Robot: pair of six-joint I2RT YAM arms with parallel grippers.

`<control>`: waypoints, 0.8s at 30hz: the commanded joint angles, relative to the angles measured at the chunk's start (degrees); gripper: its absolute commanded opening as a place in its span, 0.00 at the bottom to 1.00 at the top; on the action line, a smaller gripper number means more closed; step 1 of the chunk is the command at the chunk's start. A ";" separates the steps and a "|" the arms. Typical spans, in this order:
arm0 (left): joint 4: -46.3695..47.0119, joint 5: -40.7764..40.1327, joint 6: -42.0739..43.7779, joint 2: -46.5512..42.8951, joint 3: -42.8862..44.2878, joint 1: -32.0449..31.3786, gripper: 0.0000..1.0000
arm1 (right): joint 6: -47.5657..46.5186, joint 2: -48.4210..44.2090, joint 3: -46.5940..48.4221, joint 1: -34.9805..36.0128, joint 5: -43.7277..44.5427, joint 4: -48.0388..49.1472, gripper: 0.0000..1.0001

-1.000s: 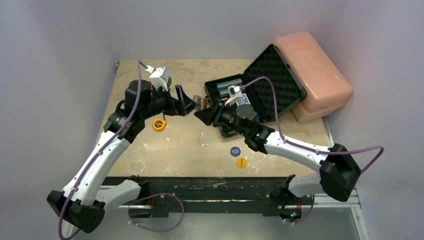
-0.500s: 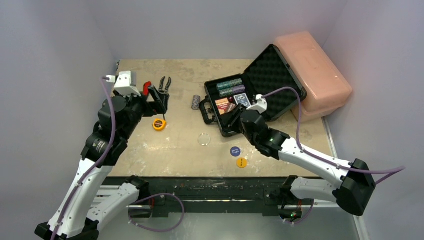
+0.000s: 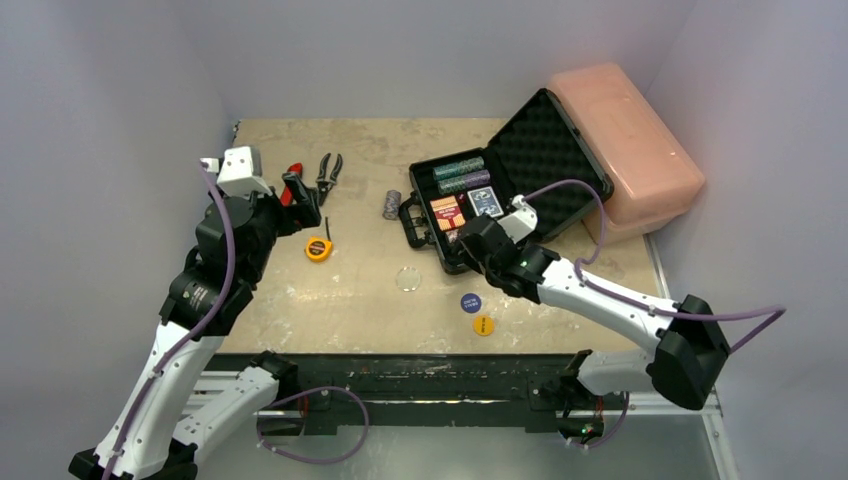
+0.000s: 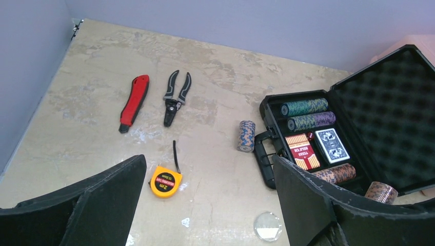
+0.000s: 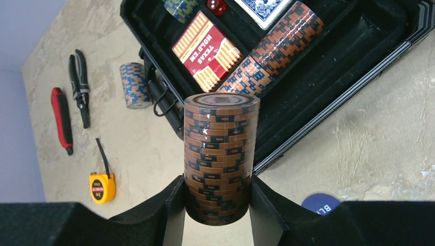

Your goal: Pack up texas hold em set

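The black briefcase (image 3: pixel 545 150) lies open at the back right, foam lid up. In its tray lie green and purple chip stacks (image 4: pixel 303 107), a red deck (image 5: pixel 208 51), a blue deck (image 4: pixel 332 145), a red die (image 5: pixel 216 6) and a brown chip stack (image 5: pixel 277 46). My right gripper (image 3: pixel 470 245) hovers at the case's near edge, shut on another brown chip stack (image 5: pixel 220 159). A blue chip stack (image 3: pixel 391 205) lies by the handle. Clear (image 3: pixel 407 279), blue (image 3: pixel 471 302) and yellow (image 3: pixel 483 325) buttons lie in front. My left gripper (image 3: pixel 305 205) hangs open and empty at the left.
A pink plastic box (image 3: pixel 625 150) props up the case lid at the back right. Black pliers (image 3: pixel 328 170) and a red-handled knife (image 3: pixel 291 180) lie at the back left. A yellow tape measure (image 3: pixel 318 249) sits below the left gripper.
The left arm has swung away from the case handle to the left side. The right gripper has carried its brown stack from beside the handle to the case's near edge.
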 commanded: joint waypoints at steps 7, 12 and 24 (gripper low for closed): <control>0.05 -0.99 0.58 -0.01 0.22 -0.07 0.93 | 11.40 8.31 13.41 -1.15 4.55 -8.68 0.00; -0.27 -1.27 0.48 0.40 0.36 -0.07 0.93 | 14.98 12.17 18.23 -3.39 1.62 -13.76 0.00; -0.39 -0.34 0.15 0.14 0.39 -0.07 0.92 | 21.56 21.68 22.84 -9.98 -11.28 -21.21 0.00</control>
